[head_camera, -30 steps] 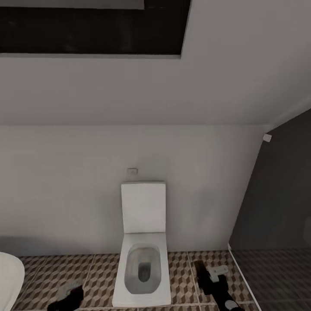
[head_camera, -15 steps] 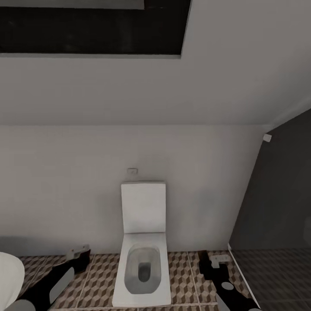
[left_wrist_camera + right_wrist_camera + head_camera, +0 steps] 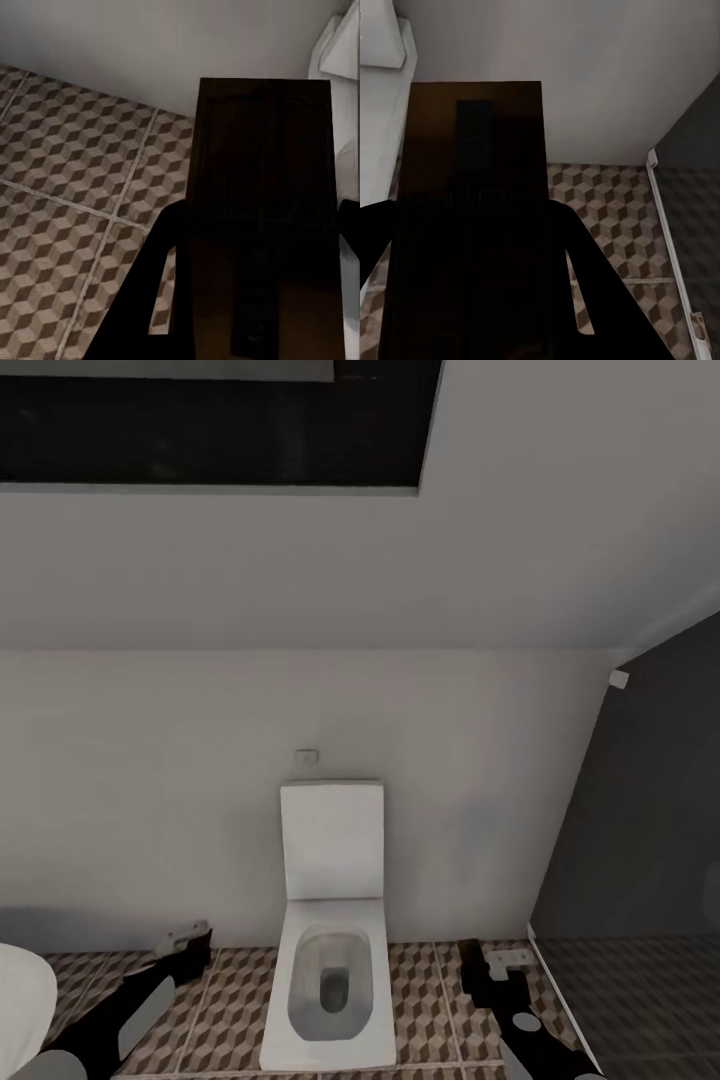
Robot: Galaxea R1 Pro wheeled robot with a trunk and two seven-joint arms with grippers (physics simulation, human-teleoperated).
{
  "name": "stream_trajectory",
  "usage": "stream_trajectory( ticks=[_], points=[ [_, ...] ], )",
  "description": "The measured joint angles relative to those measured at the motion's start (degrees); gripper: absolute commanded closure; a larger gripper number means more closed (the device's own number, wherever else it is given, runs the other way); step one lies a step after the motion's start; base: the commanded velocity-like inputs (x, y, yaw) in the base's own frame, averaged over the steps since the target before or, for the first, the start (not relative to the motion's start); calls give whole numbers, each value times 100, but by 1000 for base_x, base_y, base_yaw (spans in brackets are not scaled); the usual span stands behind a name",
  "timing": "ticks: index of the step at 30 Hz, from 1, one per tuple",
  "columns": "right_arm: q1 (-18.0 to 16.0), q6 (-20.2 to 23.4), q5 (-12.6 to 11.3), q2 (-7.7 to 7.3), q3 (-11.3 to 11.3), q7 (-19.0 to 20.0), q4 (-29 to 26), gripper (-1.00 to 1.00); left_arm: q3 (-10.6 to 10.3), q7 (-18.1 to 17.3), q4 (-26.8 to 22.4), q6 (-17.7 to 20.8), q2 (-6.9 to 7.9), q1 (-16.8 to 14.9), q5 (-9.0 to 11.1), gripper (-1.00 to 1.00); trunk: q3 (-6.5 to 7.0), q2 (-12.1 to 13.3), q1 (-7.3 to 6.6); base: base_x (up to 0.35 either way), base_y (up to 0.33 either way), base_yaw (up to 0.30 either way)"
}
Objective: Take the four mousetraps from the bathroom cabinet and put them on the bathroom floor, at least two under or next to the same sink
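A dark brown flat mousetrap (image 3: pixel 262 187) sits between the black fingers of my left gripper (image 3: pixel 255 255), which is shut on it above the cube-pattern bathroom floor (image 3: pixel 67 172). My right gripper (image 3: pixel 480 262) is shut on a second mousetrap (image 3: pixel 472 165) in the same way. In the head view the left gripper (image 3: pixel 185 943) is low on the left of the toilet and the right gripper (image 3: pixel 498 972) is low on its right, both over the bathroom floor (image 3: pixel 230 1000). The cabinet is out of view.
A white toilet (image 3: pixel 332 920) with its lid up stands against the pale wall straight ahead. A white rounded fixture (image 3: pixel 20 1000) pokes in at the bottom left. A dark glass-like panel (image 3: pixel 640 860) with a white floor strip closes off the right side.
Over the last second the left arm rose into view on the toilet's left. The right gripper moved up a little. The camera has not moved.
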Motion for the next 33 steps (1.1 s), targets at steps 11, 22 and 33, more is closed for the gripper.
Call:
stream_trajectory(
  ticks=[11,22,33],
  points=[
    [0,-17,2,0,7,-23,6,100,-5,13,32,-116,-7,0,-11,100,0,0,0,0,0,115],
    [0,-18,2,0,7,-22,6,100,-5,9,33,-120,-15,0,-12,100,0,0,0,0,0,3],
    [0,-22,-2,0,7,-9,6,100,-7,35,36,-113,-26,0,-191,100,0,0,-1,145,0,0]
  ],
)
